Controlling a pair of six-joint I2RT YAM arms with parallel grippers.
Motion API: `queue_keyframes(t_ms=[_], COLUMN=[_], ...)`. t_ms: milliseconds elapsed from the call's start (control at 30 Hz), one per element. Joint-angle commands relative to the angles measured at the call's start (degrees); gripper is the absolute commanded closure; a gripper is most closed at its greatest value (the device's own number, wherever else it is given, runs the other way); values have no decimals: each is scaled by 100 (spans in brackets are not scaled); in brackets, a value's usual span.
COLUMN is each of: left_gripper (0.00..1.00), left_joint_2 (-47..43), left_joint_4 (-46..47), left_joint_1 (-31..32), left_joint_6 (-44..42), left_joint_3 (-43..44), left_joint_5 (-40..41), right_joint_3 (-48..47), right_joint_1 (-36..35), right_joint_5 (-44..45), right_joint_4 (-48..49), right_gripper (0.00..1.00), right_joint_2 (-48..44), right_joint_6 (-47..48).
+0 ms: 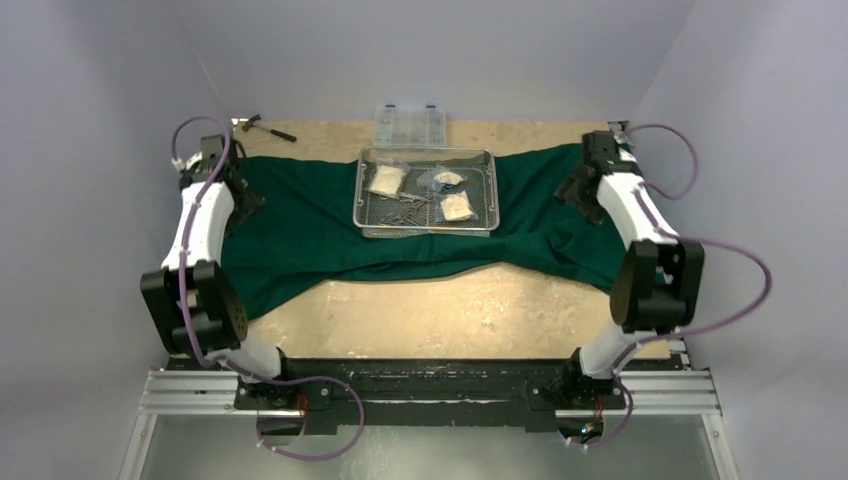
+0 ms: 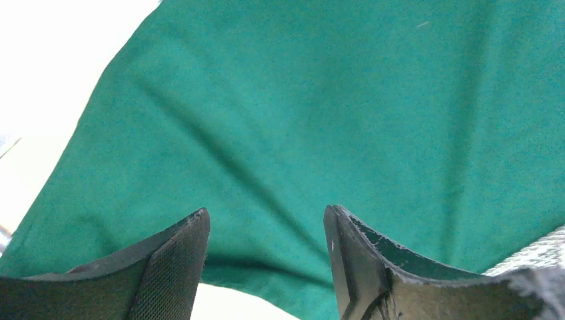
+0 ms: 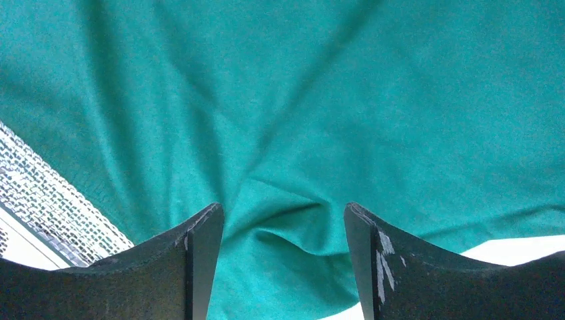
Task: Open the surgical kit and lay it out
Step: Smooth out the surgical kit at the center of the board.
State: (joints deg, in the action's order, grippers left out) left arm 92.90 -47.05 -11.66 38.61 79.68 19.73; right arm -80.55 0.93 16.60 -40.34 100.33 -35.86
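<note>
Top view: this gives us the whole layout, which neither wrist cam does. The green cloth [image 1: 300, 235] lies spread across the bench [image 1: 450, 310], w/ the mesh tray [image 1: 428, 151] sitting on its middle, btw the two tools. In the tray are three gauze packets [image 1: 386, 180] and some small steel instruments [image 1: 408, 205], too small to tell apart. The L tool [image 1: 243, 197] is over the cloth's L end and the R tool [image 1: 577, 187] over its R end. From up here we can't judge either jaw gap. Beyond the tray, away from both tools, sits a clear box [image 1: 409, 123]. Beyond the L tool lies a small hammer [image 1: 268, 126].

L wrist view: only here do we see the L tool's fingers [image 2: 180, 260], well apart w/ nothing clamped btw them. Cloth fills the view ahead of the tool. Its edge runs under the gap, and bare bench shows off to the tool's left. A bit of tray mesh peeks out by the right-side finger. Whether the fingers touch the cloth, we can't tell.

R wrist view: the R tool's fingers [image 3: 193, 267] are also wide apart. A raised pucker of cloth sits in the gap, w/ creases fanning out ahead, but the pads aren't closed on it. Tray mesh shows off to the tool's left.
</note>
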Motion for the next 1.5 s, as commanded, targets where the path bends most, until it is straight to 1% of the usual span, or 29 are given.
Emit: queue_keyframes(t_ms=[0,33,100,233,333,433,600,733,1000,1200,1333,1400,1467], left_gripper=[36,35,34,31,29,27,21,20,21,27,32,36,44], left_joint_2=[-1115,-1394,-1652,-1887,-2182,-2509,-2538,-2468,-2495,-2452,-2402,-2291,-2211], left_joint_4=[-616,-625,-796,-1299,-1492,-1616,-1914,-1620,-745,-39,131,114,115], left_joint_1=[-343,-443,-642,-885,-1029,-1217,-1486,-1676,-1830,-1943,-1992,-2016,-2036], left_joint_6=[203,234,336,643,849,1025,1376,1469,1717,1668,1789,1808,1813], left_joint_3=[-860,-1148,-1413,-1798,-2102,-2358,-2620,-2884,-3295,-3736,-3860,-3864,-3863], left_joint_5=[302,307,244,536,678,654,471,274,437,130,159,222,285], right_joint_3=[754,937,1254,1533,1648,1657,1705,1680,1547,1428,1349,1320,1306], right_joint_1=[546,643,768,794,799,812,863,878,935,977,1003,1017,1031], right_joint_5=[-7,-37,-253,-357,-462,-508,-591,-592,-673,-711,-693,-669,-649], right_joint_4=[35,77,79,48,156,201,275,316,377,404,391,386,391], right_gripper=[30,30,30,31,31,30,30,30,30,30,30,30,30], right_joint_2=[-1146,-1364,-1596,-1809,-1868,-1807,-1733,-1698,-1577,-1445,-1404,-1379,-1359], right_joint_6=[-367,-348,-324,-287,-233,-188,-163,-88,-14,34,49,44,39])
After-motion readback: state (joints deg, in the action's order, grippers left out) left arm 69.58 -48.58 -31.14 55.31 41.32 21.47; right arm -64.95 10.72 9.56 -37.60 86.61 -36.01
